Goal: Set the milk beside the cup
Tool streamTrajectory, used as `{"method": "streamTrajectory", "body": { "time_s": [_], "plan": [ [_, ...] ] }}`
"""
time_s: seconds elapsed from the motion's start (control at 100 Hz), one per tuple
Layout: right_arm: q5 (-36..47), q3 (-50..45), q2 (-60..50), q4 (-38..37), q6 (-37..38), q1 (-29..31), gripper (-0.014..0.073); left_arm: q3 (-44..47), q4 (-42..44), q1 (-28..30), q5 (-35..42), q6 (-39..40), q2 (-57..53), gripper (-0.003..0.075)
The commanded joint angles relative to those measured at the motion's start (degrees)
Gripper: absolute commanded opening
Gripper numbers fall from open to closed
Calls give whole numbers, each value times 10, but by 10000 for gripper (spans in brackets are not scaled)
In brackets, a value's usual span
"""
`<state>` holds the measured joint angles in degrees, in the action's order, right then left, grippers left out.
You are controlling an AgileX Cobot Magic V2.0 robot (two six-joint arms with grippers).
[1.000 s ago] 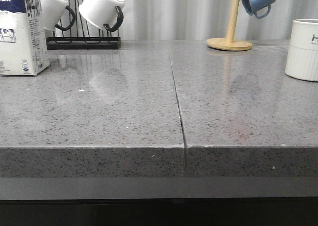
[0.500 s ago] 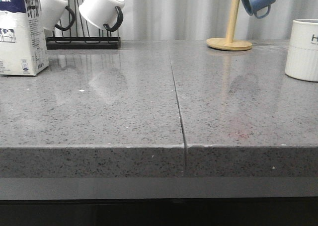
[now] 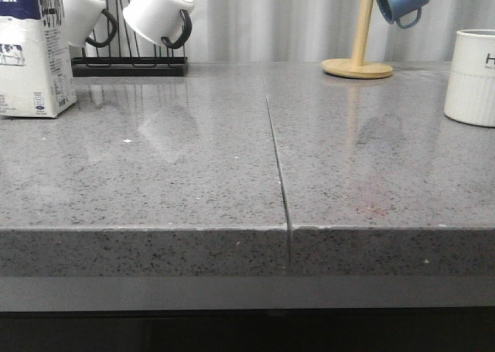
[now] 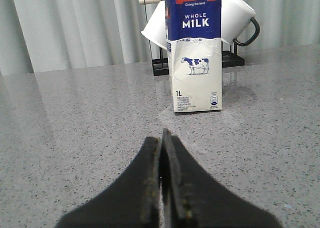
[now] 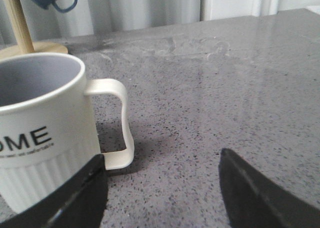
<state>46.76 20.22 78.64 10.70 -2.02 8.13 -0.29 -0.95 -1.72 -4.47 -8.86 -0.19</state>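
Note:
The milk carton (image 3: 31, 50), white with a dark blue top and a cow picture, stands upright at the far left of the grey counter. It also shows in the left wrist view (image 4: 195, 50), straight ahead of my left gripper (image 4: 162, 138), which is shut, empty and well short of it. The cream ribbed cup (image 3: 472, 77) with black lettering stands at the far right. In the right wrist view the cup (image 5: 45, 133) is close, its handle (image 5: 117, 128) just past one finger. My right gripper (image 5: 162, 160) is open and empty beside the cup. Neither gripper shows in the front view.
A black rack (image 3: 128, 62) holding two plain white mugs (image 3: 158, 11) with black handles stands behind the milk. A wooden mug tree (image 3: 357, 58) with a blue mug (image 3: 402, 0) stands at the back right. A seam (image 3: 277, 158) runs down the counter's middle.

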Motion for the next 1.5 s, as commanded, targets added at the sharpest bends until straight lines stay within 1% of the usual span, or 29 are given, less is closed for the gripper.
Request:
{"method": "streamTrajectory", "body": {
  "time_s": [0.0,0.18,0.3,0.67,0.72,0.79,0.84,0.86,0.91,0.98,1.02,1.13,1.27,1.34,1.49],
  "plan": [
    [55,32,14,-15,-1,4,489,26,-6,0,45,1,-18,-20],
    [54,67,55,-17,-1,4,489,26,-6,0,45,1,-18,-20],
    [54,86,76,-33,-1,3,489,26,-6,0,45,1,-18,-20],
    [54,163,161,-33,-1,4,485,26,-6,0,45,1,-18,-20],
    [55,169,168,-33,-1,4,441,26,-6,0,45,1,-18,-20],
    [55,172,171,-33,-1,4,306,26,-6,0,45,1,-18,-20],
    [55,172,171,-33,-1,4,177,26,-6,0,45,1,-18,-20],
    [54,172,171,-33,-1,4,146,26,-6,0,45,1,-18,-20],
    [53,172,171,-33,-1,4,31,26,-6,0,45,1,-18,-20],
    [53,172,171,-33,-1,4,-72,26,-6,0,45,1,-18,-20],
    [53,172,171,-33,-1,4,-61,26,-6,0,45,1,-18,-20],
    [54,172,166,-33,-1,1,-65,26,-6,0,45,1,-18,-20],
    [53,172,137,-35,-1,-20,-65,26,-6,0,45,1,-18,-20],
    [53,172,122,-35,-1,-45,-65,26,-6,0,45,1,-18,-20],
    [54,172,106,-35,-1,-119,-65,26,-6,0,45,1,-18,-20]
  ]
}}
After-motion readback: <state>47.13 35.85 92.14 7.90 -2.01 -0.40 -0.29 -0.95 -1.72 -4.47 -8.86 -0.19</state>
